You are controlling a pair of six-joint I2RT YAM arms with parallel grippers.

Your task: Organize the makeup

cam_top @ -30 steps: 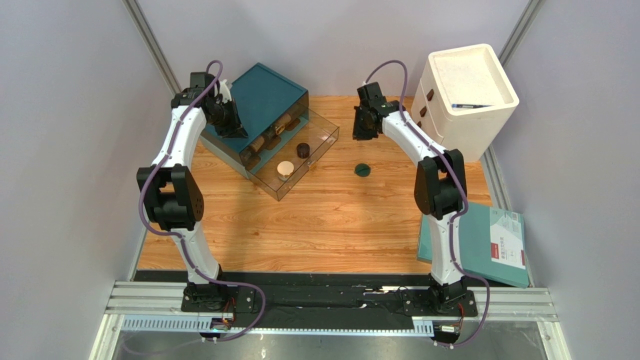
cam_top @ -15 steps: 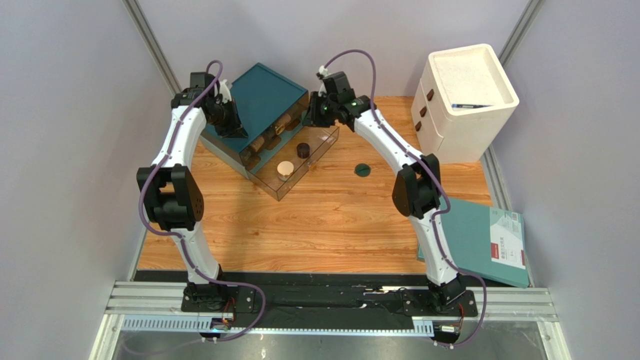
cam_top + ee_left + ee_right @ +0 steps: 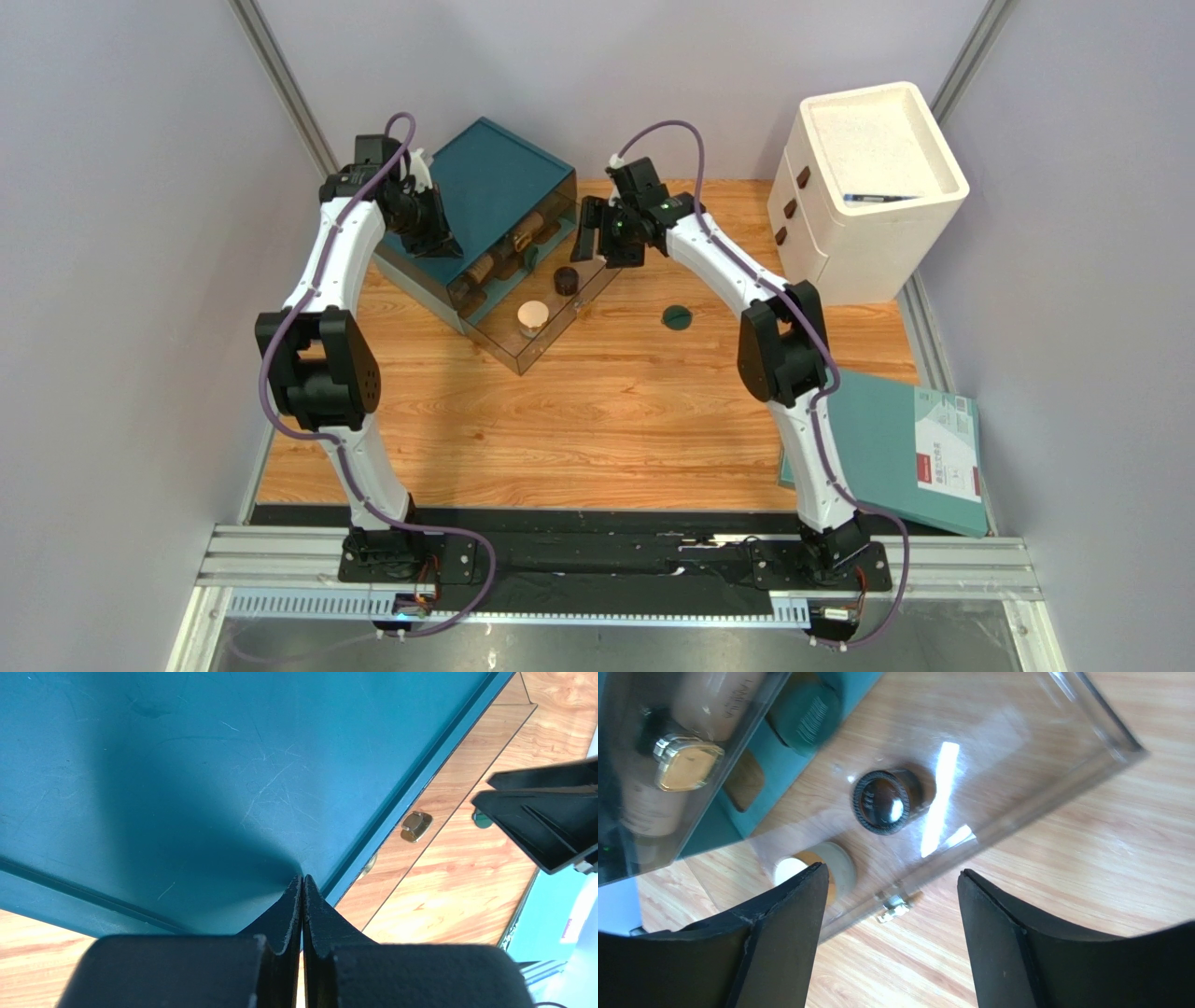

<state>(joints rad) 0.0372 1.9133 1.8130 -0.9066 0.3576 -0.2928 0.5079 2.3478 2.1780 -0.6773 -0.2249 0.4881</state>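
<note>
Since a second ago the right arm has been swung away from the white drawer cabinet (image 3: 870, 196) toward the counter's (image 3: 617, 420) far left, and the right tool (image 3: 596, 235) has been brought over the clear drawer (image 3: 512, 357) with its fingers now spread wide and nothing held between them. At the near right edge of the counter a teal folder (image 3: 877, 448) is seen lying flat, partly overhanging. Farther in, toward the middle of the far half, the dark green piece (image 3: 678, 317) is left alone on bare wood, well apart from the rest. Beyond it to the left, the pulled-out clear drawer is found to hold the gold round compact (image 3: 532, 315) near its front wall and the dark brown round jar (image 3: 565, 280) just behind; in the right wrist view both are seen through the clear wall below the open right tool (image 3: 891, 875), the jar (image 3: 887, 801) upright and the compact (image 3: 840, 864) partly hidden by one finger. Inside the teal drawer box (image 3: 498, 175), at the far left corner, a beige bottle (image 3: 713, 700) is laid on its side. The left tool (image 3: 302, 882) is pressed shut, its tips resting on the box's lid.
</note>
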